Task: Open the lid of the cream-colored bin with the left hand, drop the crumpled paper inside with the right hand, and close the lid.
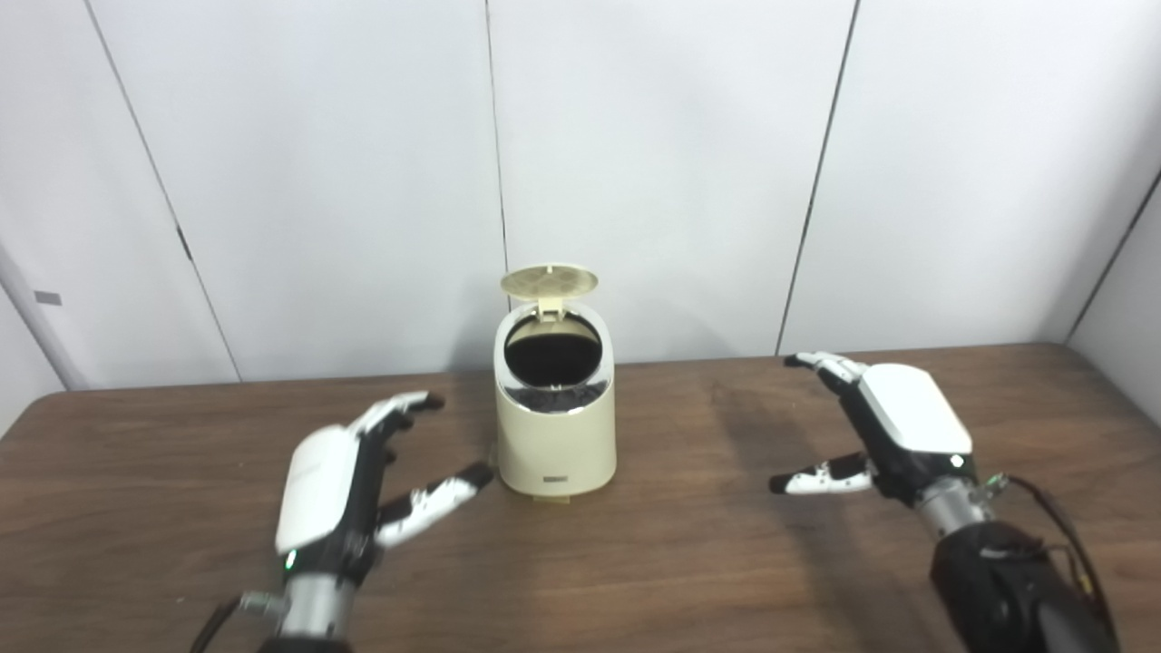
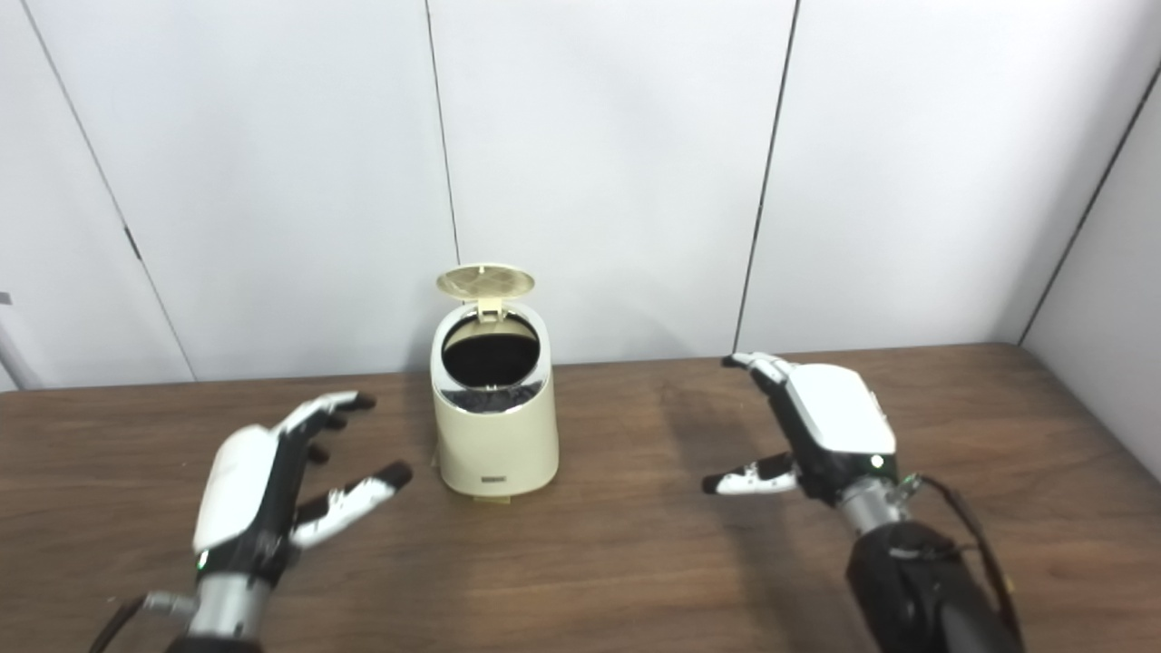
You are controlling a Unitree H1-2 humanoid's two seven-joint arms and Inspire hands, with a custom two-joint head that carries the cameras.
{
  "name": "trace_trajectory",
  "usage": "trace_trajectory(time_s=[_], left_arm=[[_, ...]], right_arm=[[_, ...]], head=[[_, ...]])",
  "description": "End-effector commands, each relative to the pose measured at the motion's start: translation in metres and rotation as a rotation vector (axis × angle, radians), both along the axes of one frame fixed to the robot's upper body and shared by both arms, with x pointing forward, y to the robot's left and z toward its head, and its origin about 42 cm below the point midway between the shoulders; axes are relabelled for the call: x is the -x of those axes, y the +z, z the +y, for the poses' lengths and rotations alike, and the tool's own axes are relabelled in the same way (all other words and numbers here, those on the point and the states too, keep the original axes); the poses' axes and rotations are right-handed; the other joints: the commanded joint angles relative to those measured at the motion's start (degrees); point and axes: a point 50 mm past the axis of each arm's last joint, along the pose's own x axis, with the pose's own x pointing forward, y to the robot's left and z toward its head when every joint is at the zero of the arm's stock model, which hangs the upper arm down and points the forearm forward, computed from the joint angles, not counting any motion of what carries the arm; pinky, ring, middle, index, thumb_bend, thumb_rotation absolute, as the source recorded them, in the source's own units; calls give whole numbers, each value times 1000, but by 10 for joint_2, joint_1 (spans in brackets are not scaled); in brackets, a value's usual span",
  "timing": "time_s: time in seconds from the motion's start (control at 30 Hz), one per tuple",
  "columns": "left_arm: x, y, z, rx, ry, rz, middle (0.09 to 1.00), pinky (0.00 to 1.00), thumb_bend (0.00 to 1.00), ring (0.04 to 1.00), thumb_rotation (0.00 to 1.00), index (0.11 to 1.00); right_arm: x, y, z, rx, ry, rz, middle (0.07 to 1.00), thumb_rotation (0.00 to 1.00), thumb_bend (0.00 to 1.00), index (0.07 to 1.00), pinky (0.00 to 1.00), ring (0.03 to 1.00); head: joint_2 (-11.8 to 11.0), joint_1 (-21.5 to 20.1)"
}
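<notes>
Left hand, right hand empty, fingers spread; bin lid up; label unreadable.

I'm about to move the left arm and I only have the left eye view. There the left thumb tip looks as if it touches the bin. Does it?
Observer: No. In the right eye view a strip of bare wood shows between the thumb tip of the left hand and the bin; they are apart.
Operator: Is the paper anywhere that my view cuts off?
Observer: Not that I can see. The right eye view shows more table beyond the right hand, and no crumpled paper shows there.
</notes>
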Motion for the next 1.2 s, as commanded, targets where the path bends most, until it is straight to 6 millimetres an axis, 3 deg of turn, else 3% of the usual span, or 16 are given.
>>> trace_trajectory(time_s=[0.0,0.23,0.7,0.87,1.0,1.17], left_arm=[[1,6,2,12,-11,-73,770,606,821,738,838,750],[11,-12,8,19,-7,-43,778,625,768,748,819,763],[13,-15,12,31,1,-43,790,644,780,762,789,764],[13,-12,16,26,5,-44,793,638,775,759,788,774],[12,-13,23,26,9,-49,789,625,759,748,777,780],[10,-13,28,34,3,-53,787,630,739,754,758,770]], right_arm=[[-17,30,-15,44,-32,-58,889,411,961,841,699,844],[-44,49,-33,95,-109,-5,900,325,970,838,751,886],[-85,57,-75,180,-280,206,896,294,980,808,668,889],[-90,62,-74,182,-313,280,915,276,947,827,664,900],[-94,62,-75,175,-335,319,922,245,928,832,606,876],[-96,58,-76,168,-342,346,939,247,926,843,589,876]], head=[[0,0],[1,-10],[7,-33],[9,-71],[7,-94],[9,-97]])
